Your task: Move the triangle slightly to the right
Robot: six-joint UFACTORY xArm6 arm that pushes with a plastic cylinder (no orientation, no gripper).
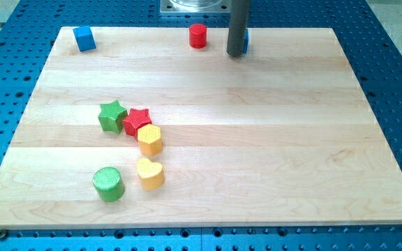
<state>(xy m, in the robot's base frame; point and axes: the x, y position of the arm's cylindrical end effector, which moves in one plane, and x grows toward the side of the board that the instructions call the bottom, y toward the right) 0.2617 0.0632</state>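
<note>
My tip (236, 54) rests near the top edge of the wooden board (257, 139), right of centre. A blue block (245, 42) is mostly hidden behind the rod, only a sliver showing on its right side; its shape cannot be made out. A red cylinder (198, 35) stands just left of the tip. A blue cube (84, 39) sits at the view's top left corner of the board.
A cluster lies at the left centre: a green star (112, 116), a red star (137, 120), a yellow hexagon (149, 139), a yellow heart (150, 173) and a green cylinder (108, 184). A blue perforated table (396, 84) surrounds the board.
</note>
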